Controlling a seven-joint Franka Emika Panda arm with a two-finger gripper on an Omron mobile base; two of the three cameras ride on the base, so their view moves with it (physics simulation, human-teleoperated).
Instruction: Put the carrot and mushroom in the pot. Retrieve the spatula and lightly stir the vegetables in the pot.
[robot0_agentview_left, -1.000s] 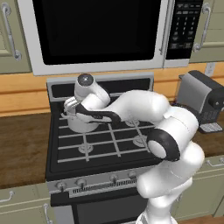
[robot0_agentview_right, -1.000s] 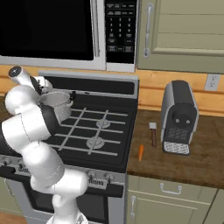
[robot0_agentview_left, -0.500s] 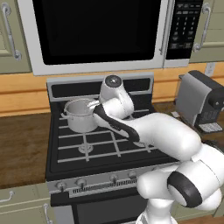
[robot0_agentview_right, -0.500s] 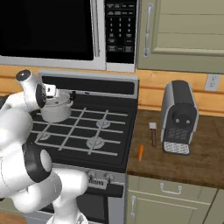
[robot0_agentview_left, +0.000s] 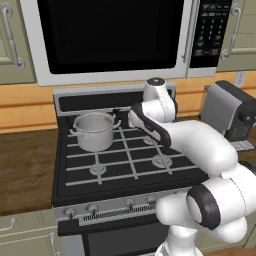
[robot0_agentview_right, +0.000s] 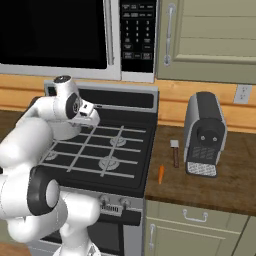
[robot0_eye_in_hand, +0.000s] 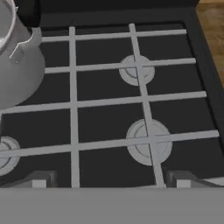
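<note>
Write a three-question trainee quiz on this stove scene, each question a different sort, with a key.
1. True or false: the pot sits on the back left burner of the stove.
2. Multiple choice: the carrot lies (A) in the pot, (B) on the counter between the stove and the coffee maker, (C) in the end effector.
3. Fill in: the end effector's fingers stand ____, holding nothing.

Key: 1 true; 2 B; 3 open.
</note>
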